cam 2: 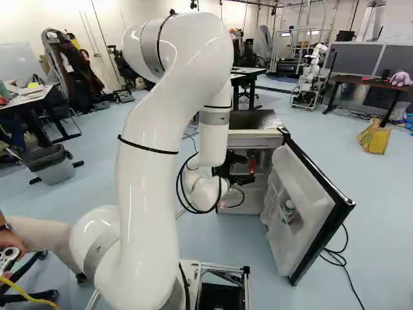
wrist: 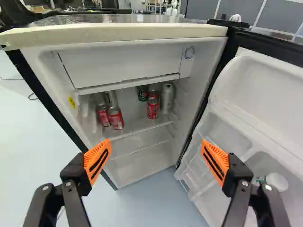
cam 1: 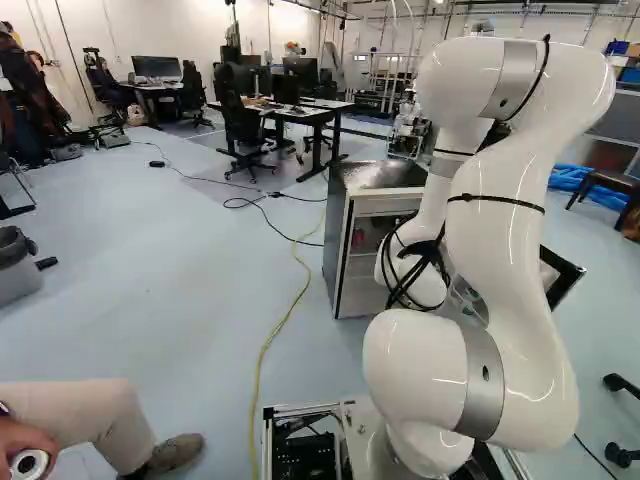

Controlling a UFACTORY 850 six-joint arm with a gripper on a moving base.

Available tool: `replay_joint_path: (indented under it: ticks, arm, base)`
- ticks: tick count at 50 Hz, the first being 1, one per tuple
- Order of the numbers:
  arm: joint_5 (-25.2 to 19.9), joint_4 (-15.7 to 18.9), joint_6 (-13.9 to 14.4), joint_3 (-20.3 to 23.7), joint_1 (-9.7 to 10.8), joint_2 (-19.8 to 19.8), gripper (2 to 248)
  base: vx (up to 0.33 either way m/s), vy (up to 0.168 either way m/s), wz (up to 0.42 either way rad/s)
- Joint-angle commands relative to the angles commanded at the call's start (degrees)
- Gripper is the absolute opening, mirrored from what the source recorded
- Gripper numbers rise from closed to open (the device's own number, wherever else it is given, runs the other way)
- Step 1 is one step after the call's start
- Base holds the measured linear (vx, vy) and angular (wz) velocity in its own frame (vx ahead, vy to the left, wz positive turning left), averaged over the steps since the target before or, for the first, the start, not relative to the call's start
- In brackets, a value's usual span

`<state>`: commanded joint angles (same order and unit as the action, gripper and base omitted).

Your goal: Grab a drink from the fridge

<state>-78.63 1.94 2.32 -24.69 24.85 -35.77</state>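
Blue floor (cam 1: 180,270) is stretching beneath the open fridge (wrist: 118,32); the gripper (cam 2: 246,169) is facing cans (wrist: 152,109), fingers (wrist: 98,158) spreading wide, holding nothing.

A robotics lab: past the open fridge (wrist: 128,32) ahead of the gripper (cam 2: 242,177) stands another robot (cam 2: 314,59); beyond the gripper's left are desks (cam 1: 318,114), monitors (cam 1: 157,67) and office chairs (cam 1: 241,125); cables (cam 1: 264,348) cross the floor (cam 1: 150,270).
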Motion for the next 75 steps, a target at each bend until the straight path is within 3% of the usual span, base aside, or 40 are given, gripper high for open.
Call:
replay_joint_path:
  ticks: [18,44,75]
  arm:
    - [0.0,0.36,-0.09,-1.45,0.0,-3.26,247]
    - [0.0,4.37,-0.1,-5.27,-0.38,-9.25,247]
    - [0.0,4.6,-0.1,-11.18,-1.11,-16.8,247]
  base:
    - [0.0,0.0,0.0]
    - [0.0,0.0,0.0]
    - [0.0,0.0,0.0]
